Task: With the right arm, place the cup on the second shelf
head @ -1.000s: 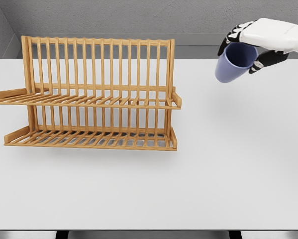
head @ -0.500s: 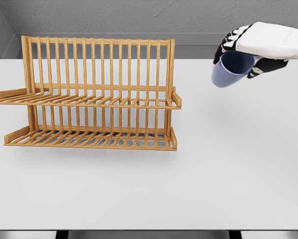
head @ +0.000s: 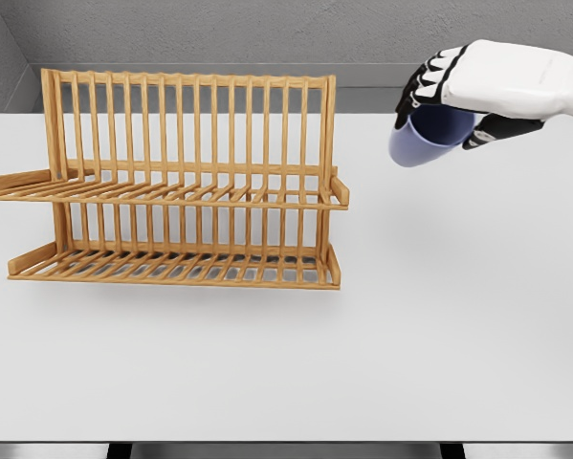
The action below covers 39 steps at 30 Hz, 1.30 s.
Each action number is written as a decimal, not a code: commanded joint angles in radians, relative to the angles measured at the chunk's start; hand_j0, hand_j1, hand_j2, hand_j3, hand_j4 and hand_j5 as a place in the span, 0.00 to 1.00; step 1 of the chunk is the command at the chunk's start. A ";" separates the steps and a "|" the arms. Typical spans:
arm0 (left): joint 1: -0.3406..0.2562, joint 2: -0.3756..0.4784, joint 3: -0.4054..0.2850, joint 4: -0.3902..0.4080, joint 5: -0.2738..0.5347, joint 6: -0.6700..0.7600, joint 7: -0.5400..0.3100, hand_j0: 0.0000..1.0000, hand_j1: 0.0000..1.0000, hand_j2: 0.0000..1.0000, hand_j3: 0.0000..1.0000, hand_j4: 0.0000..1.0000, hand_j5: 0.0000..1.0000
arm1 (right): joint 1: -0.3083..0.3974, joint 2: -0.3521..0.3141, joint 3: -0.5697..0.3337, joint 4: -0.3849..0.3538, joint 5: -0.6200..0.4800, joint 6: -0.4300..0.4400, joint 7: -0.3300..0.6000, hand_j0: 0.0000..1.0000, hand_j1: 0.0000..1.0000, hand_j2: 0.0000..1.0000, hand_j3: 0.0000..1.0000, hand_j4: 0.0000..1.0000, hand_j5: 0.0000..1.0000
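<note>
Head view: white table [head: 439, 335] fills most of the frame. Wooden two-tier dish rack [head: 186, 182] stands left of centre, both shelves bare. Upper right, right hand [head: 458, 91] enters from the right edge, fingers curled around a blue cup [head: 425, 139], tilted, held in the air right of the rack, well apart from it.

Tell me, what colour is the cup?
The cup is pale blue-purple, seen in the head view, the only one.
</note>
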<state>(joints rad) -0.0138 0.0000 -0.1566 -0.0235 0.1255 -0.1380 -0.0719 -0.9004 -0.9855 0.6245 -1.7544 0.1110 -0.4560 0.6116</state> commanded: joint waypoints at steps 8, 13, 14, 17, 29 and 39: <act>0.000 0.000 0.000 0.000 0.000 0.000 0.000 1.00 1.00 1.00 1.00 1.00 1.00 | -0.002 0.050 -0.006 0.000 -0.007 -0.069 -0.001 0.65 0.65 0.65 0.65 0.65 0.65; -0.002 0.000 0.000 0.001 0.000 0.000 0.000 1.00 1.00 1.00 1.00 1.00 1.00 | -0.008 0.113 -0.005 0.000 -0.008 -0.099 -0.001 0.66 0.66 0.66 0.66 0.66 0.66; -0.002 0.000 0.000 0.001 0.000 0.000 0.000 1.00 1.00 1.00 1.00 1.00 1.00 | -0.011 0.116 -0.005 0.000 -0.008 -0.099 -0.001 0.66 0.66 0.66 0.66 0.66 0.66; 0.000 0.000 0.000 0.001 0.000 0.000 0.000 1.00 1.00 1.00 1.00 1.00 1.00 | -0.017 0.117 -0.006 0.000 -0.008 -0.099 -0.001 0.66 0.66 0.66 0.66 0.66 0.66; -0.002 0.000 0.000 0.001 0.000 0.000 0.000 1.00 1.00 1.00 1.00 1.00 1.00 | -0.046 0.185 -0.005 0.000 -0.011 -0.113 -0.001 0.67 0.67 0.67 0.67 0.67 0.67; -0.002 0.000 0.000 -0.001 0.000 0.000 0.000 1.00 1.00 1.00 1.00 1.00 1.00 | -0.049 0.209 -0.005 0.000 -0.011 -0.105 -0.001 0.67 0.67 0.67 0.67 0.67 0.67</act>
<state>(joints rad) -0.0153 0.0000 -0.1566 -0.0235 0.1255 -0.1381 -0.0719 -0.9511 -0.7865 0.6203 -1.7549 0.1048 -0.5676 0.6118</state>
